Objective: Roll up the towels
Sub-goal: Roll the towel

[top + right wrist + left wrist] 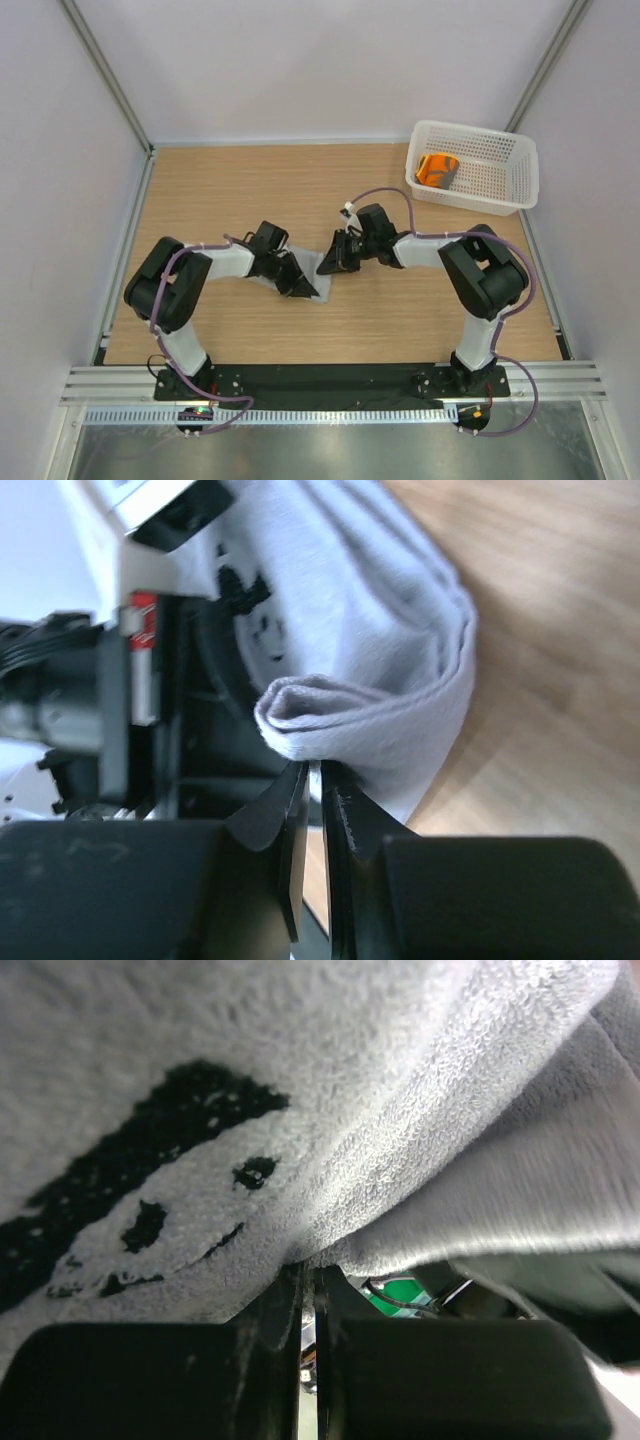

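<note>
Grey terry, thick and looped, with a black printed pattern: the grey towel (390, 630) sat bunched on the table (200, 190) between the two arms, well away from the basket (515, 182) and nearer the arm bases. The orange towel (437, 168) lay inside the basket, bundled up; its shape was too small to make out.

The left gripper (308, 1295) was pressed together. A fold of the grey towel ran down into its tips and cloth draped over its camera, so it looked to be pinching that fold. The right gripper (313, 780) had its fingers almost together, a thin slit between them, just under a doubled, rounded end of the towel. Whether cloth was caught there could not be told.

The towel looked light, limp and grippy rather than slick, likely to sag wherever unsupported and to spring out of a roll if let go. A hem or folded edge seemed the best hold, keeping the layers stacked. The basket was stiff white perforated plastic, the table smooth wood-grain.
</note>
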